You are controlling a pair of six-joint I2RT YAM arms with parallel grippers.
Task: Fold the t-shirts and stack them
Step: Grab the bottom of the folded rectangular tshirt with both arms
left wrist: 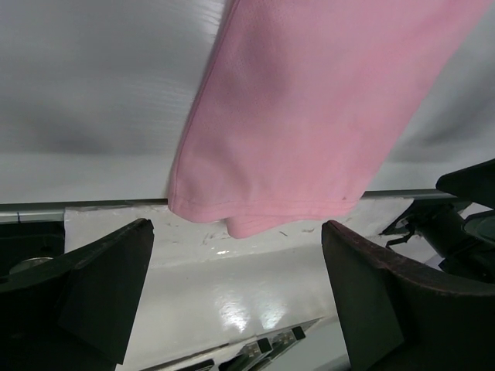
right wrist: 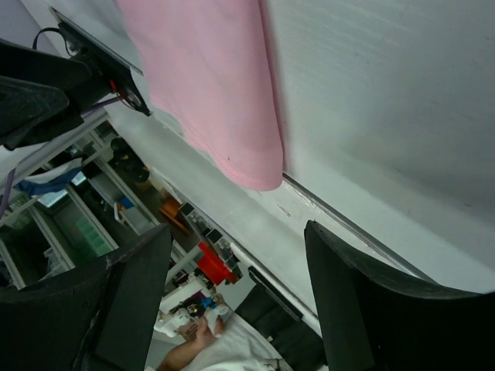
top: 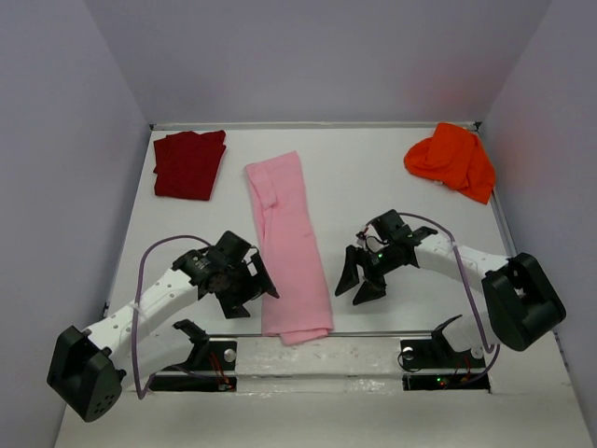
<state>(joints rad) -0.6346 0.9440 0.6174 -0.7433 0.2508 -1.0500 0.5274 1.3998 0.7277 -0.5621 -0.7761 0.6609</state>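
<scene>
Top external — table (top: 392,187) (pink t-shirt (top: 284,243)), lavender walls (top: 317,56).

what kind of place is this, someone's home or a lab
Most likely a robotics lab test cell: a white table boxed in by plain walls, a left arm and right arm bolted at its near edge, and cluttered shelving beyond that edge in the right wrist view.
</scene>
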